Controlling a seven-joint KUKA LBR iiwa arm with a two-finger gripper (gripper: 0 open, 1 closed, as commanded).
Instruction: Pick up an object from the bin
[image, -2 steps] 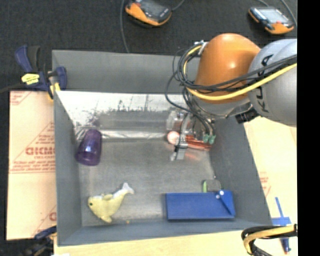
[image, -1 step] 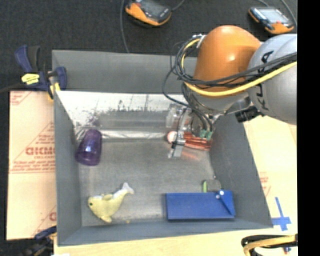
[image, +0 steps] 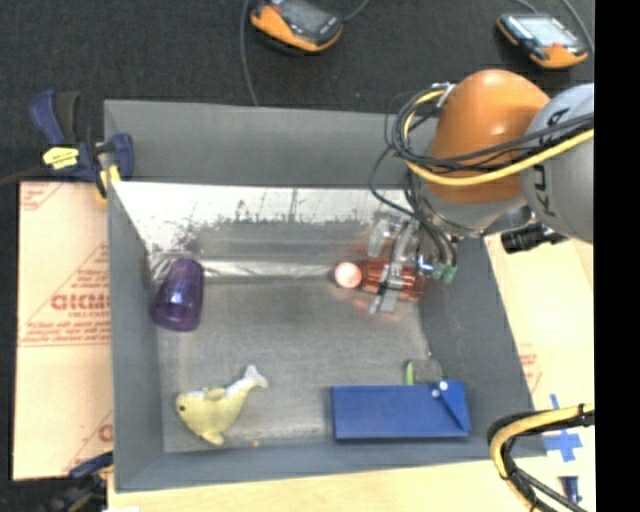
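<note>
Toward the back right of the grey metal bin (image: 250, 150), the gripper (image: 392, 288) hung low over the floor, close to the back wall. Above it sat the arm's rounded orange cover (image: 485, 120), with black and yellow cables (image: 415, 165) looped round its base. Directly under the tool lay a small reddish-brown object (image: 378, 276), partly masked by the metal parts of the wrist; its exact kind could not be made out. Whether the tool stood wide or narrow, or had closed on that object, could not be told from this angle. Just to the left of the reddish-brown object rested a small pink-orange ball (image: 347, 274), close to it on the bin floor.

Everything else lay well apart from the gripper. A purple cup (image: 178, 294) lay on its side against the left wall. A yellow whale toy (image: 215, 405) lay in the front left corner. A flat blue box (image: 395, 412) lay along the front wall at the right, with a small green piece (image: 409, 373) just behind its far edge.
</note>
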